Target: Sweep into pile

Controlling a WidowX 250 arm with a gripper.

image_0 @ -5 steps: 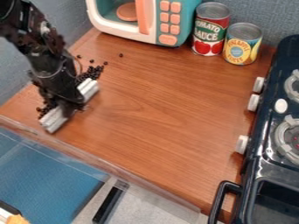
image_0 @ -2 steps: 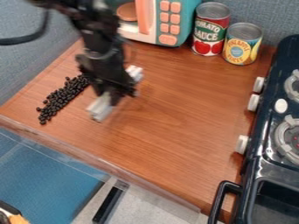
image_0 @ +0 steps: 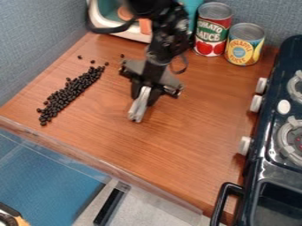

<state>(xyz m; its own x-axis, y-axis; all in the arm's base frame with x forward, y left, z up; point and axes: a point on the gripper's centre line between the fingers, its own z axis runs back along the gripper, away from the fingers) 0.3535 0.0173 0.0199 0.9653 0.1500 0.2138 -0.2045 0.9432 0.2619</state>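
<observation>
Gripper (image_0: 146, 88) clamped on pale bar (image_0: 138, 108), apart from black beans (image_0: 66, 94). Between strokes imo; next pass should turn bar, nudge strays (image_0: 122, 56) in.

I see play kitchen, not full home one: toy microwave (image_0: 119, 35) with orange door handle, food cans (image_0: 213, 37), dark toy stove (image_0: 263, 164) with white knobs (image_0: 243, 145) and grey burner grates (image_0: 284, 135), wood-grain counter (image_0: 189, 145). Blue-grey walls (image_0: 35, 44) around; can't tell if room is lab or office.
</observation>
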